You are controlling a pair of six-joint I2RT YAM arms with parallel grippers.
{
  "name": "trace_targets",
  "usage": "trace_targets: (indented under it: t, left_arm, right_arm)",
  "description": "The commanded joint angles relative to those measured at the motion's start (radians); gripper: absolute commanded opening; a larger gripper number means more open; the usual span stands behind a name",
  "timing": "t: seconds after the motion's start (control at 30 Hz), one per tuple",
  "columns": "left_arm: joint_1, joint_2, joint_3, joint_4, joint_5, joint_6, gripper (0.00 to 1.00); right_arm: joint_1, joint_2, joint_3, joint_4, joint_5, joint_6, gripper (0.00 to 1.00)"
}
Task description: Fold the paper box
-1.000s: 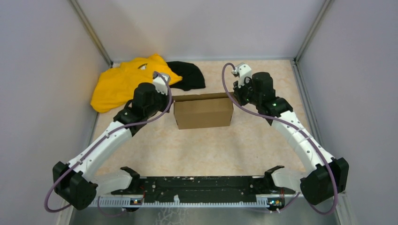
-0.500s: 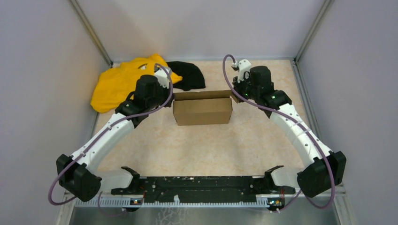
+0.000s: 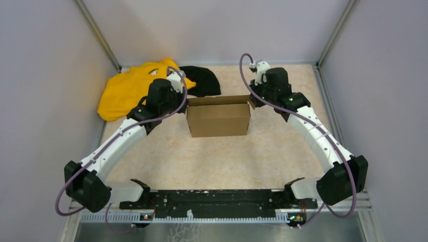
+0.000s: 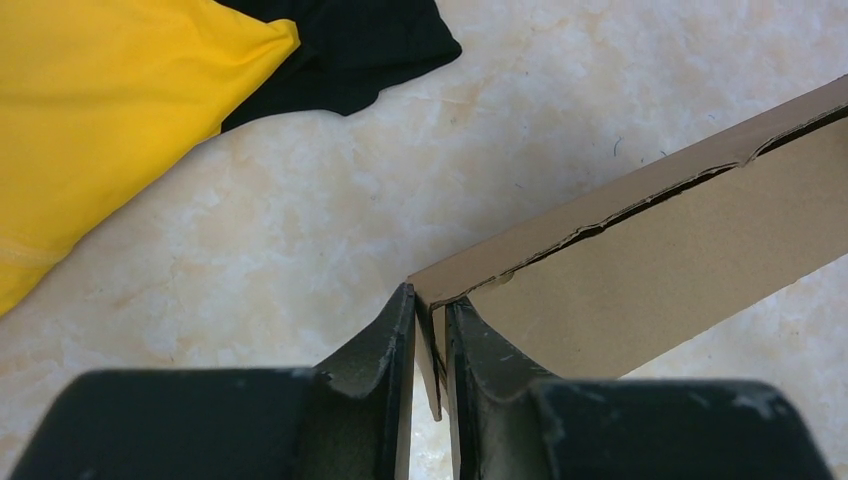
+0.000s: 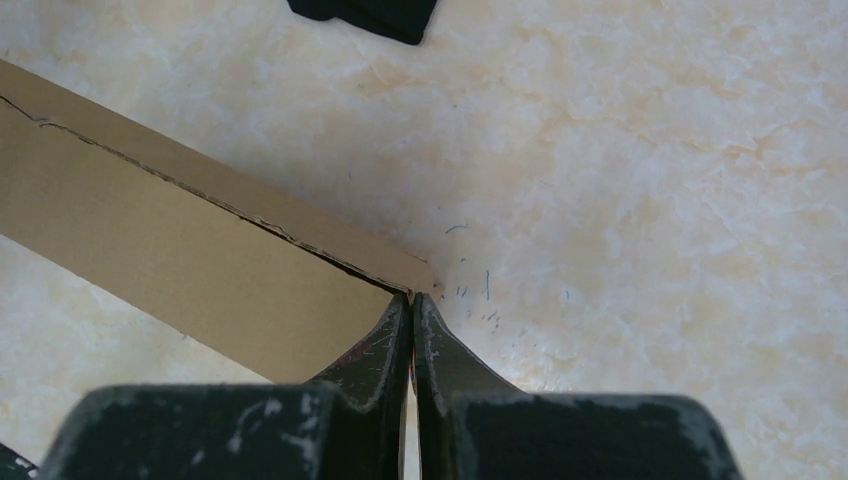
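left end effector (image 4: 428, 312) pinches an end wall of the paper box (image 4: 650, 270) between its fingers; right end effector (image 5: 412, 305) looks clamped on the opposite corner. uneven pulling could tear the cardboard or skew it on the table (image 3: 227, 156).

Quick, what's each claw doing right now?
Left claw: closed, pinching the box wall at one corner.
Right claw: closed at the opposite end's corner, apparently pinching the wall there.
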Motion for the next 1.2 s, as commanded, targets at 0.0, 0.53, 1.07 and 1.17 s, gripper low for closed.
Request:
trace_targets:
  t: [0.0, 0.53, 1.07, 1.17]
  left_arm:
    - [-0.01, 0.037, 0.029, 0.008, 0.067, -0.036, 0.21]
    - [-0.01, 0.088, 0.055, -0.008, 0.096, -0.067, 0.2]
    - [-0.01, 0.105, 0.055, -0.005, 0.092, -0.084, 0.2]
    - [-0.01, 0.104, 0.052, -0.002, 0.093, -0.086, 0.2]
  right_arm:
    - [0.023, 0.029, 0.082, -0.007, -0.057, 0.054, 0.0]
    - [0.025, 0.142, 0.238, -0.168, -0.111, 0.108, 0.0]
    - [0.026, 0.18, 0.269, -0.178, -0.185, 0.218, 0.0]
    - [0.026, 0.184, 0.274, -0.18, -0.197, 0.227, 0.0]
